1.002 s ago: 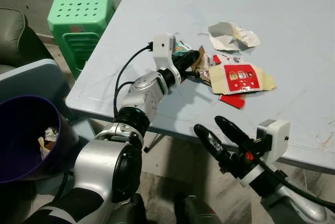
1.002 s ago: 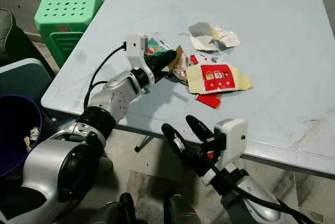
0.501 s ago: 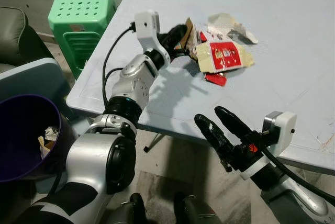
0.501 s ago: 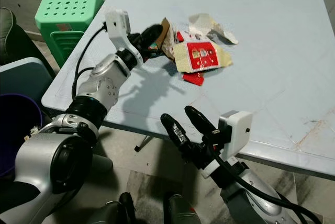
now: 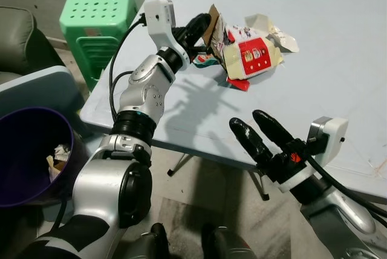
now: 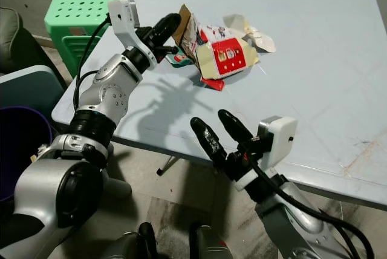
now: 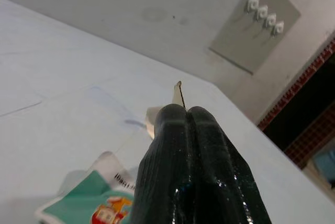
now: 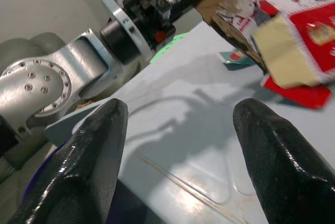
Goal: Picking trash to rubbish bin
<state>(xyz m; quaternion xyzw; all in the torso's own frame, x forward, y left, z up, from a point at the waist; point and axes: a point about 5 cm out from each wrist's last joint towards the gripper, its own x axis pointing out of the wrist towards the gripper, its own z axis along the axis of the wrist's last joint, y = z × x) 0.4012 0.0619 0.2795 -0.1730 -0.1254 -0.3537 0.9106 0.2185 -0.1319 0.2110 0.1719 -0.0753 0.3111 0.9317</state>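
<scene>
Here, one pale blue table (image 5: 338, 77) carries the trash. The left gripper (image 5: 202, 24), fingers pressed together, pinches the brown edge of one flattened red-and-white carton (image 5: 245, 53) and holds it tilted above the tabletop. One teal wrapper (image 5: 204, 60) lies just beneath it, and one crumpled white paper (image 5: 272, 29) lies just beyond. The right gripper (image 5: 261, 138) hovers off the table's near edge, its two fingers spread wide around nothing. One purple bin (image 5: 30, 150) stands near left, beside one green stool (image 5: 97, 17).

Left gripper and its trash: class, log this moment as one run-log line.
left gripper: shut on flattened carton, lifted off table | right gripper: open, idle | purple bin: left, below
</scene>
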